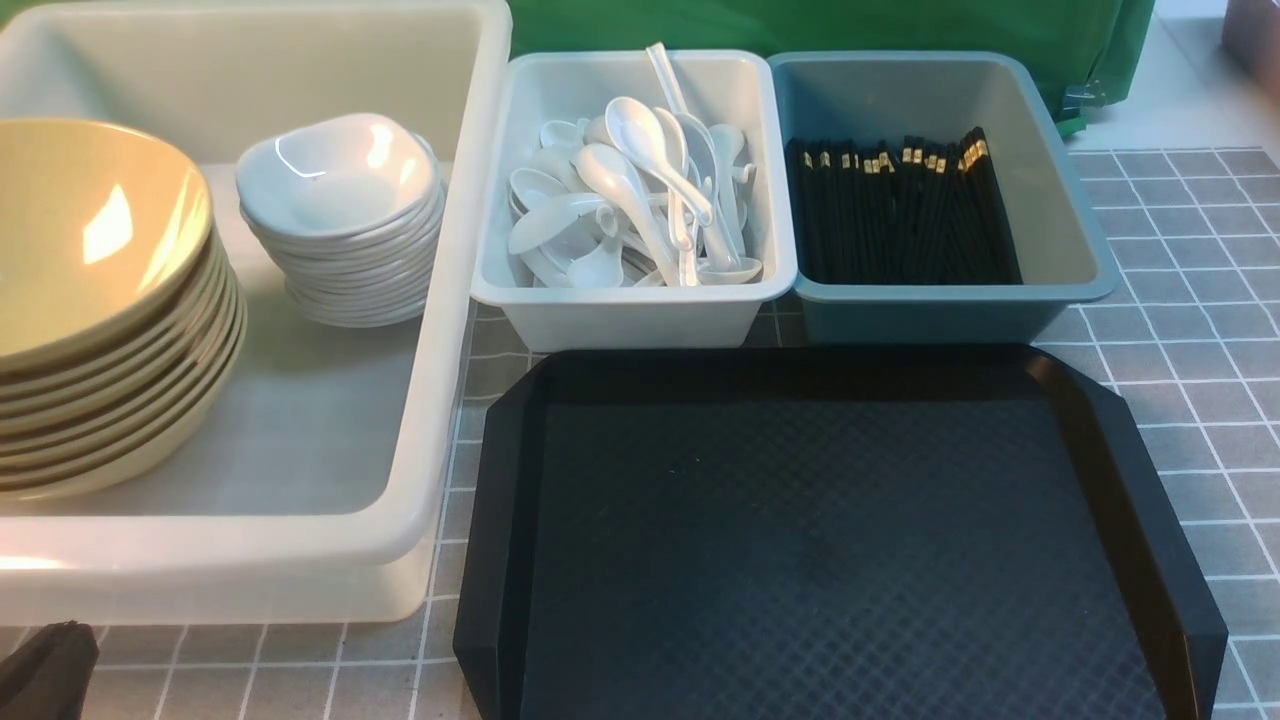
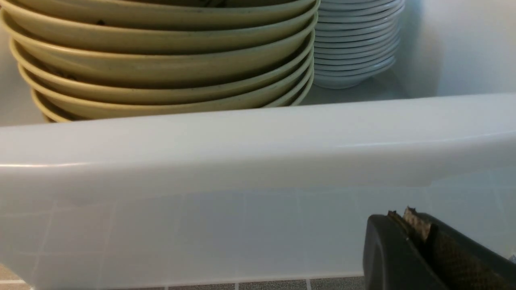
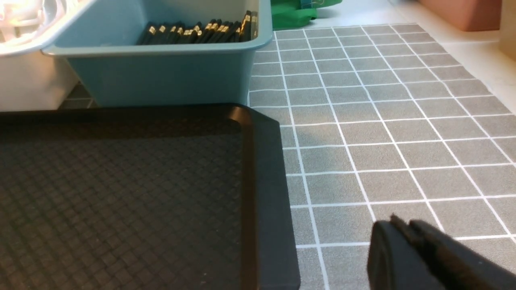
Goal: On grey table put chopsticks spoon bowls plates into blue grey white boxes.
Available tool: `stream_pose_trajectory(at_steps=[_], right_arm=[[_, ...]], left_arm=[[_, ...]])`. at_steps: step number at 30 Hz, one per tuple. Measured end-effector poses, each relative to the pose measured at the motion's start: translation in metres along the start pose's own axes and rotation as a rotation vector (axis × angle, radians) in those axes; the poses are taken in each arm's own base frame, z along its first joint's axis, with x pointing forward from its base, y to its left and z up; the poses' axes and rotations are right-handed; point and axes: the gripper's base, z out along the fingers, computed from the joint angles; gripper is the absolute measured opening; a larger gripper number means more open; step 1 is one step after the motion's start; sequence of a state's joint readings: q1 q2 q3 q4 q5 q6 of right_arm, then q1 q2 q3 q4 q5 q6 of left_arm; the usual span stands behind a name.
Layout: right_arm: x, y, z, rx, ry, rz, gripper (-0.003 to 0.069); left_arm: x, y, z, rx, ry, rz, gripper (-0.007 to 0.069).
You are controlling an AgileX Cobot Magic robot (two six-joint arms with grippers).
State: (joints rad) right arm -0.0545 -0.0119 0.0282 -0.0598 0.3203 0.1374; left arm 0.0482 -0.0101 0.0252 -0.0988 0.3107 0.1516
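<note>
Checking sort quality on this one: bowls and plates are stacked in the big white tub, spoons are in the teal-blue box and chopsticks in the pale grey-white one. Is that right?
Not quite: the two small boxes are swapped. The front view shows the spoons in the pale grey-white box and the chopsticks in the teal-blue box. The bowls and plates are stacked in the big white tub, as stated.

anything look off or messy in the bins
Mostly tidy. The spoons lie jumbled in the grey-white box, one handle poking above its far rim. The top white plate sits slightly tilted on its stack.
</note>
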Motion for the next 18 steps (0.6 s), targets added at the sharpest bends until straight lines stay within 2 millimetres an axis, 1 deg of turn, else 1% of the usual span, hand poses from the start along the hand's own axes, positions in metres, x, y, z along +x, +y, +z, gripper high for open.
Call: stream_pose_trajectory(at_steps=[18], right_arm=[[0.0,0.0,0.0,0.0,0.0,-0.001,0.0081]], left_arm=[[0.0001,0.0,0.0,0.0,0.001,-0.006,-0.0011]])
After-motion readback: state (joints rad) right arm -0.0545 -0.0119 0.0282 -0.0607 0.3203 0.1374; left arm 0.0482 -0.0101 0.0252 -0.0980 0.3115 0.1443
